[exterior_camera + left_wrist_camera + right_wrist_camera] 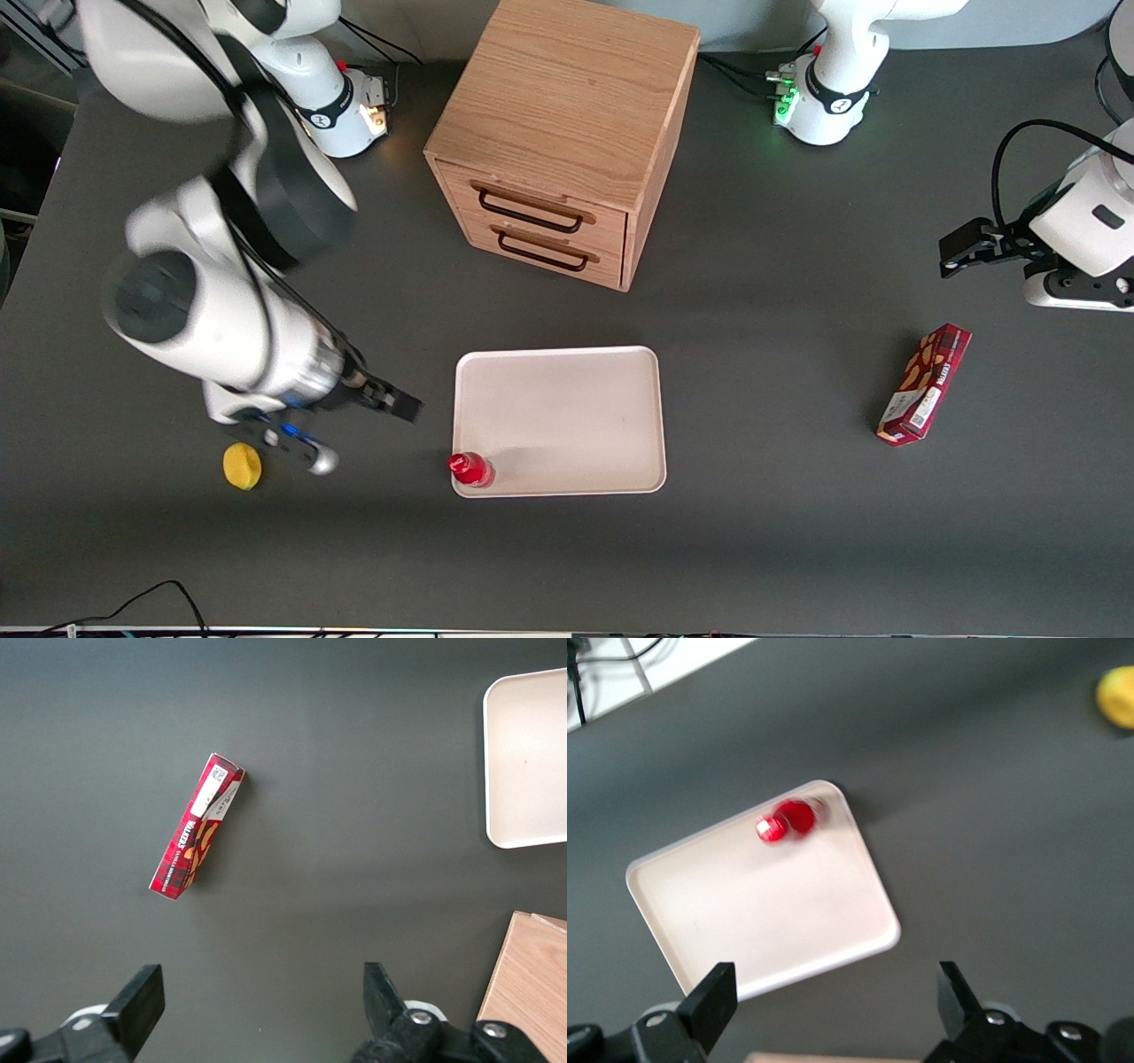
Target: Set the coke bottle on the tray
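The coke bottle (469, 469) is small and red with a red cap. It stands upright in the corner of the tray (567, 416) nearest the front camera, toward the working arm's end. The tray is pale cream-pink with a low rim. The bottle (790, 819) and the tray (762, 904) also show in the right wrist view. My right gripper (403, 403) is open and empty. It hangs above the dark table beside the tray, apart from the bottle.
A wooden two-drawer cabinet (558, 142) stands farther from the front camera than the tray. A yellow round object (242, 466) lies on the table near the working arm. A red-brown snack box (924, 383) lies toward the parked arm's end.
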Action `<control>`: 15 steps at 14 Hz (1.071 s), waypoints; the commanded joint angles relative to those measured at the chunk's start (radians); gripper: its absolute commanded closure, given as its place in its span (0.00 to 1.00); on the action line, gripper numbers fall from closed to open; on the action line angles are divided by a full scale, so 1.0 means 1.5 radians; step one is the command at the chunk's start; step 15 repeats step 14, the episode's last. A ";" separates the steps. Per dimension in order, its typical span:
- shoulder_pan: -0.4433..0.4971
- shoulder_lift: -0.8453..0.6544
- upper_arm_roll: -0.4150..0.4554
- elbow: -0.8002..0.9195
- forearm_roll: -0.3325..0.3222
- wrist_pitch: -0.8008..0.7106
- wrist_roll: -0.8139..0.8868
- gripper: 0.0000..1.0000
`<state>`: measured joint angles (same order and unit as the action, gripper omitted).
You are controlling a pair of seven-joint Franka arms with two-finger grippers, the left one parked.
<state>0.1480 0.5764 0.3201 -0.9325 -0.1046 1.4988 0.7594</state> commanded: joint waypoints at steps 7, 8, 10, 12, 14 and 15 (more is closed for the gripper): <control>-0.074 -0.506 -0.193 -0.585 0.097 0.014 -0.389 0.00; -0.073 -0.539 -0.207 -0.645 0.097 0.050 -0.392 0.00; -0.076 -0.582 -0.210 -0.721 0.095 0.100 -0.392 0.00; -0.072 -0.578 -0.209 -0.710 0.087 0.095 -0.391 0.00; -0.075 -0.548 -0.216 -0.663 0.091 0.080 -0.378 0.00; -0.075 -0.548 -0.216 -0.663 0.091 0.080 -0.378 0.00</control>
